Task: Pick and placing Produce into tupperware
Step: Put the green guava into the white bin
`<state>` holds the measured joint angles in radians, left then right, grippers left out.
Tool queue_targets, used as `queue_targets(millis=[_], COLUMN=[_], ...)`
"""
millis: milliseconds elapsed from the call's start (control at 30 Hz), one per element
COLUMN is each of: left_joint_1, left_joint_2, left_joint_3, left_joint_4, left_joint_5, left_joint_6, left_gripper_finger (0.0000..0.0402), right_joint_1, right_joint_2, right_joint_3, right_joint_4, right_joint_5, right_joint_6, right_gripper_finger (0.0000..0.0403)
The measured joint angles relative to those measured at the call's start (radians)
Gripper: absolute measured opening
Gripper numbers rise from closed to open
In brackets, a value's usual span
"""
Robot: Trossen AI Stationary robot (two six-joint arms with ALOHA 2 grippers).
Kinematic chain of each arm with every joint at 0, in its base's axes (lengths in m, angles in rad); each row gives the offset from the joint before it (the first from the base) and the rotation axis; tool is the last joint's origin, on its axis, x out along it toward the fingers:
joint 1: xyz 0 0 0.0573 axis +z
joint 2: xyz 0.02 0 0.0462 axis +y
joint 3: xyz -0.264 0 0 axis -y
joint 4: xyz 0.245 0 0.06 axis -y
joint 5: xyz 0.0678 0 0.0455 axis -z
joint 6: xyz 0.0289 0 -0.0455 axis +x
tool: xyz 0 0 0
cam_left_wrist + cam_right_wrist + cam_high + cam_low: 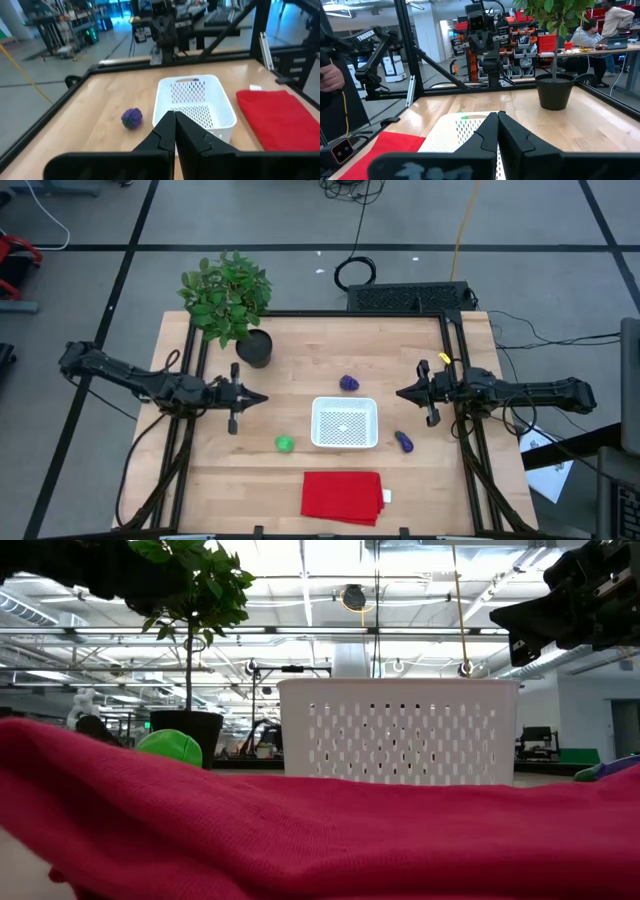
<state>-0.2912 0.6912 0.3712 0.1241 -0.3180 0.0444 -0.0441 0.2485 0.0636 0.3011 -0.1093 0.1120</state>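
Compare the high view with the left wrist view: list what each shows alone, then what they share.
Only the high view: the round green item, the elongated dark purple item, the potted plant, and the left gripper seen from above, moving left of the container.

Only the left wrist view: the left gripper's fingers close up, shut and empty, and the room beyond the table.

Both: the white container, empty, the rounded purple item on the table beside it, the red cloth, and the right gripper opposite.

Tupperware sits between plant and cloth.
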Motion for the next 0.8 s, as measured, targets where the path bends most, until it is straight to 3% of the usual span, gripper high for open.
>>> queue_targets(millis=[500, 600, 800], left_joint_1=[-0.058, -0.056, -0.055], left_joint_2=[0.333, 0.389, 0.455], left_joint_3=[0.272, 0.293, 0.297], left_joint_4=[-0.217, -0.219, -0.22], left_joint_5=[0.017, 0.043, 0.104], left_joint_6=[-0.06, -0.087, -0.136], left_gripper_finger=[0.0015, 0.0041, 0.0134], right_joint_1=[0.0, 0.0, 0.0], right_joint_2=[0.0, 0.0, 0.0], right_joint_3=[0.0, 0.0, 0.0], right_joint_4=[-0.016, -0.016, -0.016], right_joint_5=[0.0, 0.0, 0.0], right_joint_6=[0.0, 0.0, -0.001], right_gripper_finger=[0.0, 0.0, 0.0])
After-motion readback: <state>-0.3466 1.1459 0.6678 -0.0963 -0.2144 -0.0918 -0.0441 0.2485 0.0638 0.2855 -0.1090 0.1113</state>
